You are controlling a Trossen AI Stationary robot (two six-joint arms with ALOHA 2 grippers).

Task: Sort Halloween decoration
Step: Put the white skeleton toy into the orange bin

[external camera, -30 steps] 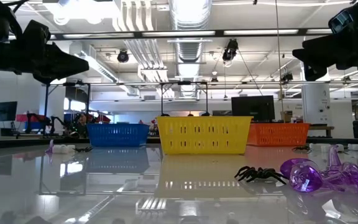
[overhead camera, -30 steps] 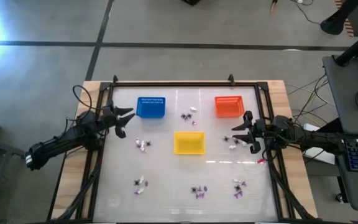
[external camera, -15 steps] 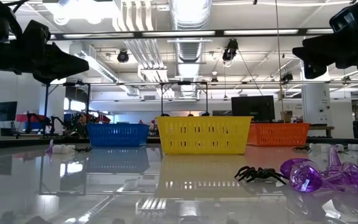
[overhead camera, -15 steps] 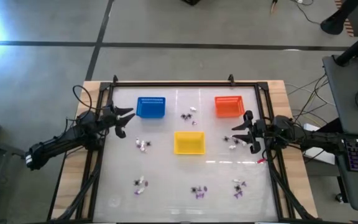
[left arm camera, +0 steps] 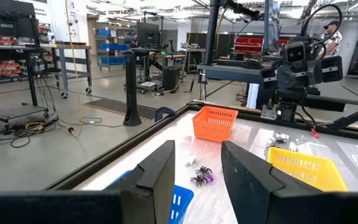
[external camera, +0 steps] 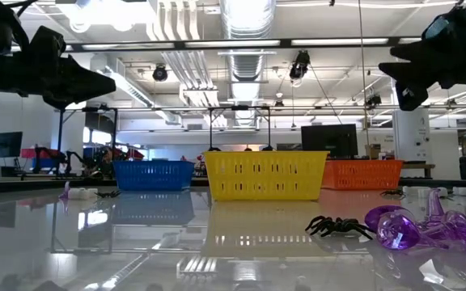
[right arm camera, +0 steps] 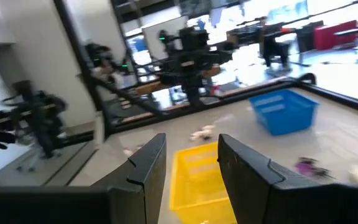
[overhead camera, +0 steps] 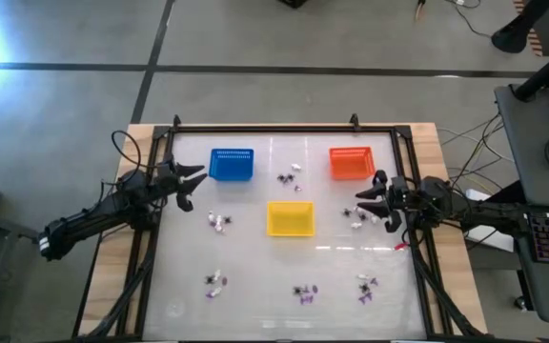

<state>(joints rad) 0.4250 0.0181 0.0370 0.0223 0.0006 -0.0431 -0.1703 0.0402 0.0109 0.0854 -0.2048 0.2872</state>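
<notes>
The Halloween decoration lies in small heaps on the white table: black, white and purple trinkets behind the yellow basket (overhead camera: 289, 177), at mid left (overhead camera: 220, 221), at mid right (overhead camera: 357, 219) and along the near side (overhead camera: 304, 292). In the low view a black spider (external camera: 340, 226) and a purple piece (external camera: 415, 228) rest on the tabletop close by. My left gripper (overhead camera: 191, 181) hovers open at the left edge beside the blue basket (overhead camera: 232, 164). My right gripper (overhead camera: 365, 202) hovers open at the right edge, above the mid-right heap. Nothing sits between either pair of fingers (left arm camera: 160, 180) (right arm camera: 148, 168).
The orange basket (overhead camera: 350, 162) stands at the far right and the yellow basket (overhead camera: 291, 218) in the middle. A black rail frame (overhead camera: 284, 129) runs round the table. Both arms reach in level from the sides, above the tabletop. A person stands far off in the room (left arm camera: 332, 34).
My right gripper has rolled a little about the line it points along and stayed in place. Its fingers keep the same gap. No trinket or basket has moved.
</notes>
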